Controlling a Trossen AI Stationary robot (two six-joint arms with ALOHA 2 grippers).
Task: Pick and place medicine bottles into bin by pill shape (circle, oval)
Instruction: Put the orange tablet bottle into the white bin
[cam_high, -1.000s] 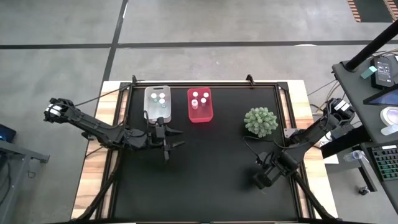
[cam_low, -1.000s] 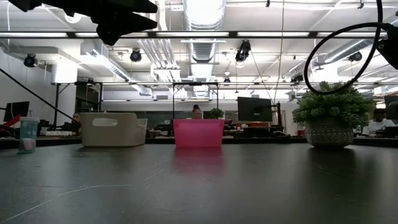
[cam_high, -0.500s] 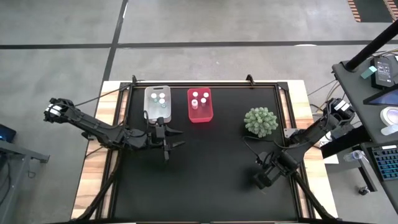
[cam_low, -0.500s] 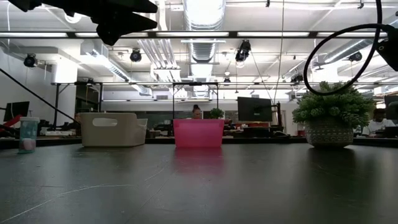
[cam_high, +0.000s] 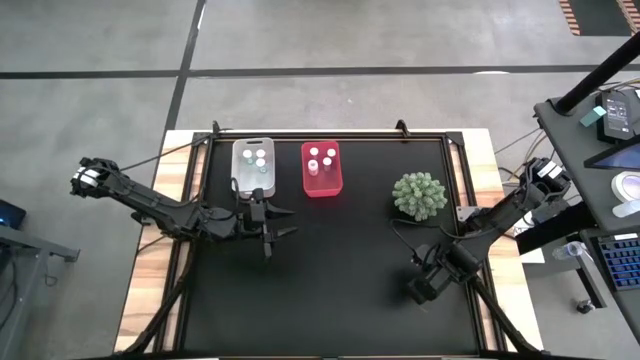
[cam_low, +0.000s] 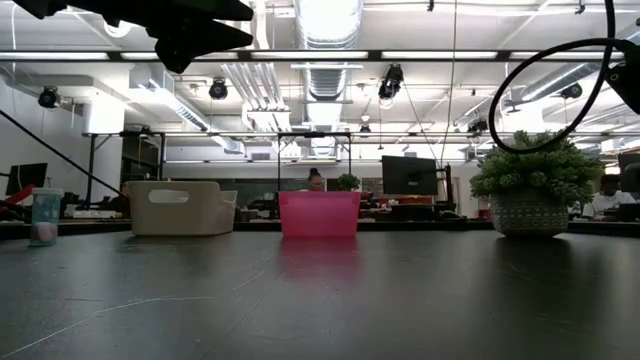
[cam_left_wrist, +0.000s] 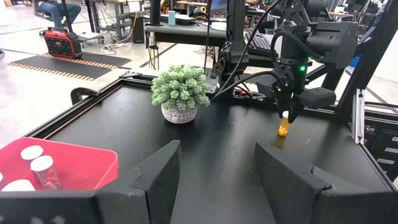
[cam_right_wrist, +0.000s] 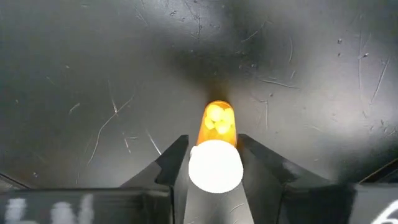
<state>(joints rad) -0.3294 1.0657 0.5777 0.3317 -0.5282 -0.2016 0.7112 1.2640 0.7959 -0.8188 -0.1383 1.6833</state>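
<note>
Right tool (cam_right_wrist: 214, 167) points straight down at the worktop (cam_high: 340, 260), its two dark fingers (cam_right_wrist: 175, 163) pressed against either side of an amber bottle (cam_right_wrist: 217, 140); the white cap sits level with the fingertips and pale round pills show through the orange wall below it. From the left wrist view the same bottle (cam_left_wrist: 283, 127) stands upright under the right tool (cam_left_wrist: 288, 116), its base on or just above the black surface; which, I cannot tell. Right arm comes in from the worktop's right edge, elbow bent, wrist folded down over the front right area, in front of the green spiky plant (cam_high: 419, 196) in its pale pot. Left tool (cam_high: 268, 218) hovers just in front of the clear bin (cam_high: 254, 166), fingers (cam_left_wrist: 163, 168) spread wide with nothing between them; left arm stretches low from the left edge, nearly straight. Clear bin holds three white-capped bottles (cam_high: 259, 158). Red bin (cam_high: 320, 169) sits just beside it, on the side toward the plant, with four more white-capped bottles (cam_high: 319, 158); the left wrist view shows reddish contents in one. Both bins stand near the far edge, well apart from the amber bottle.
</note>
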